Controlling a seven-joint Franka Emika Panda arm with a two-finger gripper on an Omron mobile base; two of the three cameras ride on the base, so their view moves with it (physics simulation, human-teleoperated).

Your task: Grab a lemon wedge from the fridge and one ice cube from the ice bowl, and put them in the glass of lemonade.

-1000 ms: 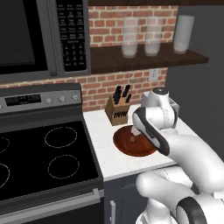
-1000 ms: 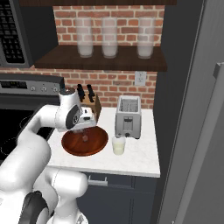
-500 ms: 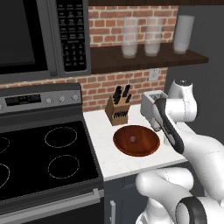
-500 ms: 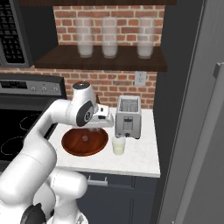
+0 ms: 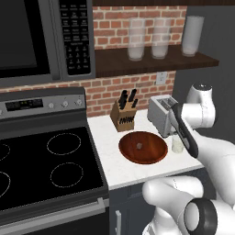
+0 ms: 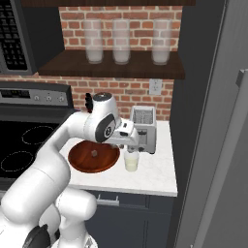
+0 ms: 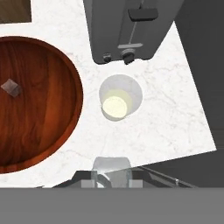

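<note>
The gripper [image 7: 111, 175] is clenched on an ice cube [image 7: 112, 168] above the glass of lemonade [image 7: 120, 102] (pale liquid inside), beside the ice bowl [image 7: 52, 131], which contains one cube [image 7: 12, 89].

Both base cams sit behind the arm, one off each side, looking forward and down at the same counter [image 5: 114, 170] with the wooden bowl [image 5: 142, 147] and toaster [image 6: 144, 128]. The hand cam stares straight down, much closer, at that bowl, toaster and a small glass [image 7: 120, 97].
</note>
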